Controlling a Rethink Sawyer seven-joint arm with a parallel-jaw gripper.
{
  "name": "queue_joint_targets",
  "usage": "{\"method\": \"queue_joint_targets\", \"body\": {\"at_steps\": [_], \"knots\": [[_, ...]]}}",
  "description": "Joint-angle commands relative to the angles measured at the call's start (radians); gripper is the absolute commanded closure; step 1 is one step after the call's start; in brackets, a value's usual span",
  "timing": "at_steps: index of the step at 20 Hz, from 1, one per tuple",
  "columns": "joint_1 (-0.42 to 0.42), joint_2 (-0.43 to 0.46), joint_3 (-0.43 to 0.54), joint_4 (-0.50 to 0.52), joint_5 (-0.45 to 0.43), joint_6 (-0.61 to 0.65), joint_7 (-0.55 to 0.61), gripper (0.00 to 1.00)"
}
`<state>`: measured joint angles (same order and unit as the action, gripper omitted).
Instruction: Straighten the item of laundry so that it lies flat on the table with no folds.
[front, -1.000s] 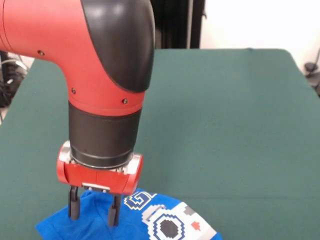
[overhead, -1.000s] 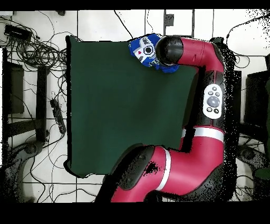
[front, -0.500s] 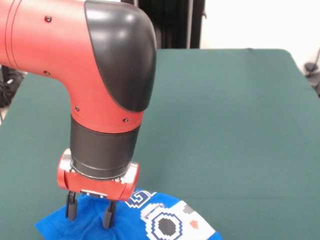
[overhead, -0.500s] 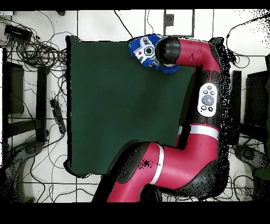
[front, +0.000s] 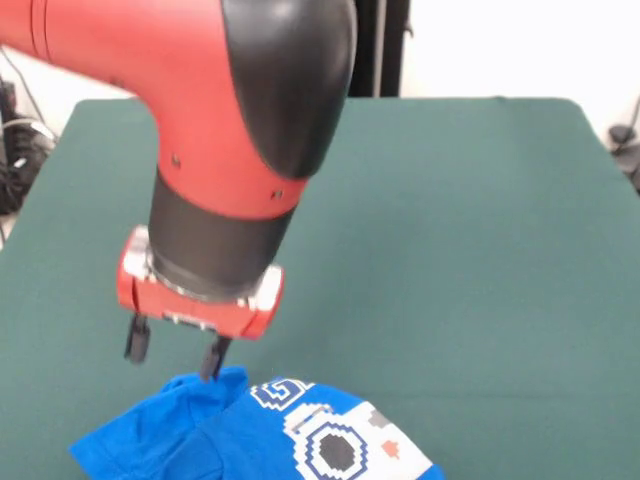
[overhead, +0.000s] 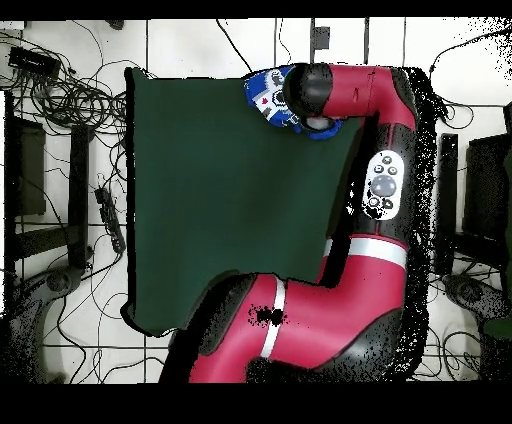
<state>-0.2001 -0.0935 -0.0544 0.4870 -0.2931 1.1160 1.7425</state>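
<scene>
Blue and bunched, the small cloth shirt with the white pixel graphic and pale block letters (front: 260, 435) lies just below the red-and-black end effector (front: 172, 351) in the front view, at the near edge of the large dark green felt table (front: 450, 250). Its two dark fingers stand spread, with open air between them; one tip sits at or just above a raised peak of the blue cloth, and whether it touches is hard to tell. Nothing is pinched. My reading is that the smoothing is barely under way: folds remain, and the next move calls for a firm hold on an edge and a pull outward. From overhead, the arm's wrist covers the end effector, and the shirt (overhead: 268, 92) peeks out beside it near the table's (overhead: 220, 200) edge.
</scene>
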Motion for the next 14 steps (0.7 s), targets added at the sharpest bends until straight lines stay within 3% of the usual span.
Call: {"method": "queue_joint_targets", "body": {"at_steps": [1, 4, 10, 14], "knots": [[0.06, -0.087, -0.061, 0.04, -0.005, 0.189, 0.176, 0.0], [0.058, -0.072, -0.063, 0.013, 0.0, 0.203, 0.18, 0.0], [0.046, 0.026, -0.031, -0.04, 0.007, 0.099, 0.212, 0.0], [0.044, 0.039, -0.024, -0.038, 0.012, 0.075, 0.224, 0.0]]}}
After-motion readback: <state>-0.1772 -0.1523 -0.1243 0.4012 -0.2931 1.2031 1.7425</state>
